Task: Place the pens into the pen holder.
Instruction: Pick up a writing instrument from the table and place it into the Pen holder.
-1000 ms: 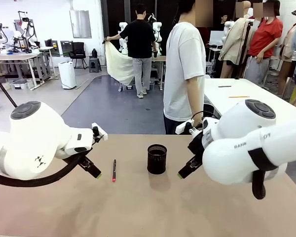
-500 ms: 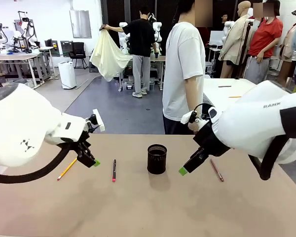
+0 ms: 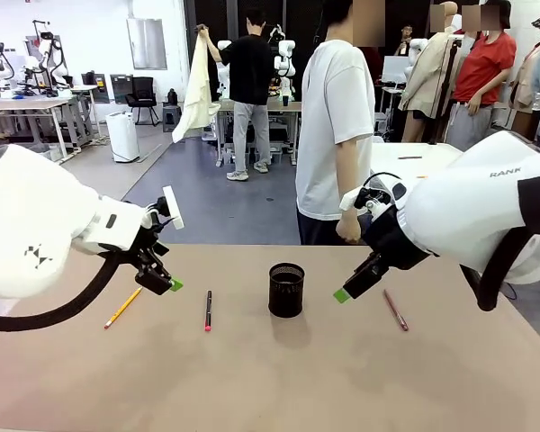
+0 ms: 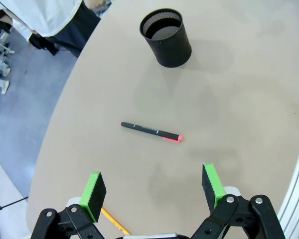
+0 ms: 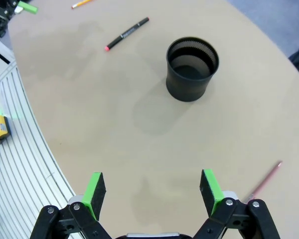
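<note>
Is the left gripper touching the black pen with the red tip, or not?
Apart. In the left wrist view the left gripper is open, and bare table shows between its green pads and the black pen.

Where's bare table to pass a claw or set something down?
The near strip of the table, robot-side of the pen holder, is bare. So is the gap between holder and dark-red pen, by the right claw. Crowded: the left, where pencil and black pen lie close by the left claw.
</note>
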Available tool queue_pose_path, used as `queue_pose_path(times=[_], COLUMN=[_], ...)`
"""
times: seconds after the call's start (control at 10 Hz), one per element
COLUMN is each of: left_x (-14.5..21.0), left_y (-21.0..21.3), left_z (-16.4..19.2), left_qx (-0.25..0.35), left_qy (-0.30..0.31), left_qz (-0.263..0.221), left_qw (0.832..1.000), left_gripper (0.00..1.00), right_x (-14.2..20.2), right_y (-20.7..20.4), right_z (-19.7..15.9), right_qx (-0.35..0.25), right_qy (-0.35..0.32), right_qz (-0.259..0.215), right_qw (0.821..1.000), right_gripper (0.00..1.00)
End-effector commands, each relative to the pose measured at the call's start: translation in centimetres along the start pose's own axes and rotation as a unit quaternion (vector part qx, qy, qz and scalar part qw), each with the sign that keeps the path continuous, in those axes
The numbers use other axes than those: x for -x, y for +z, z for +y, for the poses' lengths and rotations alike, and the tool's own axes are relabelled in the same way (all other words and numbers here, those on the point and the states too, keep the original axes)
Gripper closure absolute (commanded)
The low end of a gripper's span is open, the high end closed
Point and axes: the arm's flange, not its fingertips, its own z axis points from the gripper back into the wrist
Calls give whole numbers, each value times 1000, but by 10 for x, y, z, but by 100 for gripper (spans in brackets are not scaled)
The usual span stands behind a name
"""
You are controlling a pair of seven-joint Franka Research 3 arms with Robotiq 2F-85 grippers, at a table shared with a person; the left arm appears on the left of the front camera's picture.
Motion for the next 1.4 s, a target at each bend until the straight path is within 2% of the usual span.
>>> queue_pose_path(times=[0.0,0.7,0.8,1.0,1.1,1.2,1.3], left_x=[-2,-1,0,2,4,4,8], left_y=[0,-2,12,32,42,51,63], left_z=[-2,-2,1,15,19,23,29], left_qx=[-4,-2,54,163,186,180,200], left_qy=[6,1,-2,19,28,24,15], left_qz=[10,6,17,20,16,6,-20], left_qw=[1000,1000,998,986,982,983,979], left_gripper=[0,0,0,0,0,0,0], right_x=[2,2,1,-8,-11,-14,-20], right_y=[-4,-4,-3,9,16,24,34], right_z=[3,3,4,0,-4,-8,-12], right_qx=[-10,-10,-1,-33,-42,-45,-42], right_qy=[-2,-2,2,13,19,32,50], right_qz=[5,5,11,0,-1,-6,-24], right_qw=[1000,1000,1000,999,999,998,998], right_gripper=[0,0,0,0,0,0,0])
